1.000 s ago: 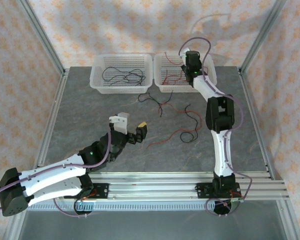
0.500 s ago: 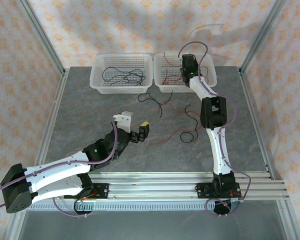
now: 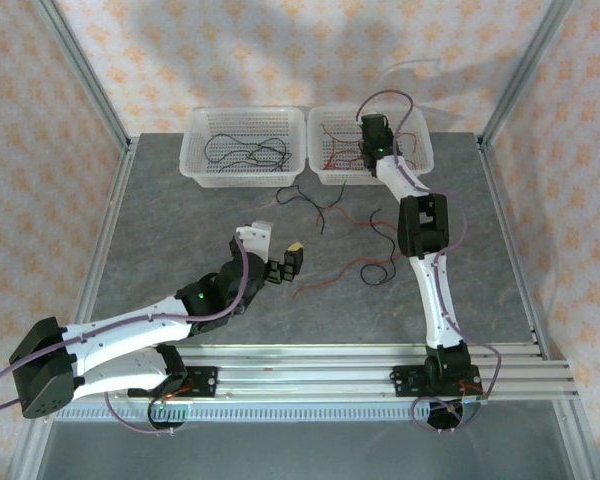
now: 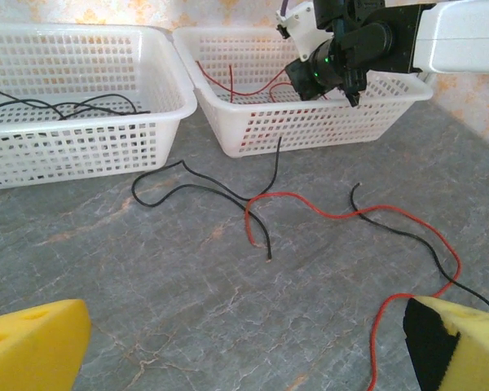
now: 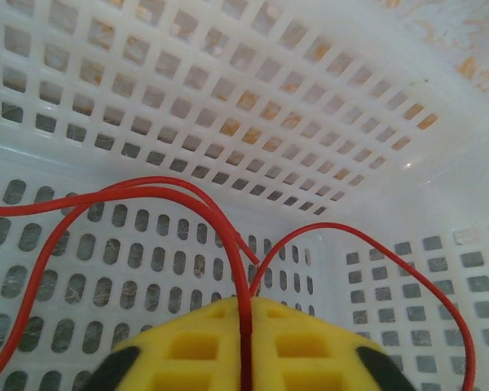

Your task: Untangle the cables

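Spreading wide, the left gripper (image 3: 276, 256) hangs high at lower centre-left of the top view, its yellow pads (image 4: 33, 342) far apart and holding nothing. Up and left of centre, the left basket (image 3: 195, 165) holds black cables (image 3: 245, 152). Mid-frame on the table (image 3: 160, 230) lie loose cables (image 3: 365, 240), red and black crossing (one black end reaches the front wall of the right basket (image 3: 325, 176)). Inside that basket, upper centre-right, the right gripper (image 5: 246, 350) seems to pinch a red cable (image 5: 244, 293) between nearly closed pads, though the seam is hard to read.
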Controlling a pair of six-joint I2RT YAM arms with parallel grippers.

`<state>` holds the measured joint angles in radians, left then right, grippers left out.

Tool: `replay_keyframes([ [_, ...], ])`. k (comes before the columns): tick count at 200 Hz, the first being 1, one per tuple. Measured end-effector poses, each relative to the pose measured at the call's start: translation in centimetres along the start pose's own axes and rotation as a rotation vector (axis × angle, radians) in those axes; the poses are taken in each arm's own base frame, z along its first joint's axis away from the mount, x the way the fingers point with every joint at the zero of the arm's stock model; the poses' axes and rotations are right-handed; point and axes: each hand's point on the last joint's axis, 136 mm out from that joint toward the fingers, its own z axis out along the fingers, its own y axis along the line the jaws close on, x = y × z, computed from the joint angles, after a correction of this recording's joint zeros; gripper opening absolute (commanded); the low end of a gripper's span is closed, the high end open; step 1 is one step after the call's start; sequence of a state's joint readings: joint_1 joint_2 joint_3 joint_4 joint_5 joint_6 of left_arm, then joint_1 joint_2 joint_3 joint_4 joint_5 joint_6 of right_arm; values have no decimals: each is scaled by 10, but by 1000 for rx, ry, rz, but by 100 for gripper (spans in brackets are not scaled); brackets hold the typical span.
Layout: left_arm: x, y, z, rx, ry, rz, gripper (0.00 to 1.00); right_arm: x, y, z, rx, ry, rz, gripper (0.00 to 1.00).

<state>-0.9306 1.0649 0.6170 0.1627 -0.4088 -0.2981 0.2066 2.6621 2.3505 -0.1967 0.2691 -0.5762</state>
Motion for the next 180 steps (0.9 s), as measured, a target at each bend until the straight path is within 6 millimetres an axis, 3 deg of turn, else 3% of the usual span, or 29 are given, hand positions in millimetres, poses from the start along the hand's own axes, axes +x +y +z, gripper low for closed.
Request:
replay_keyframes([
  [40, -4, -1, 0, 0, -7, -5, 99, -17, -5, -7, -19, -30, 68, 40],
  [72, -4, 0, 0, 4, -4, -15, 99, -29, -12, -21, -46, -37, 109, 44],
  [99, -2, 2, 1, -2, 8, -27, 99, -52, -34, -49, -46, -60, 173, 45],
  [125, 1, 3, 2, 3, 20, -41, 99, -85, -68, -91, -38, -102, 282, 45],
  [150, 2, 4, 2, 9, 29, -54, 99, -110, -106, -147, -47, -133, 419, 47],
  [165, 0, 4, 1, 17, 29, -73, 96, -116, -123, -184, -76, -146, 502, 53],
  [180, -4, 5, -1, 22, 22, -92, 91, -106, -131, -221, -122, -137, 566, 58],
])
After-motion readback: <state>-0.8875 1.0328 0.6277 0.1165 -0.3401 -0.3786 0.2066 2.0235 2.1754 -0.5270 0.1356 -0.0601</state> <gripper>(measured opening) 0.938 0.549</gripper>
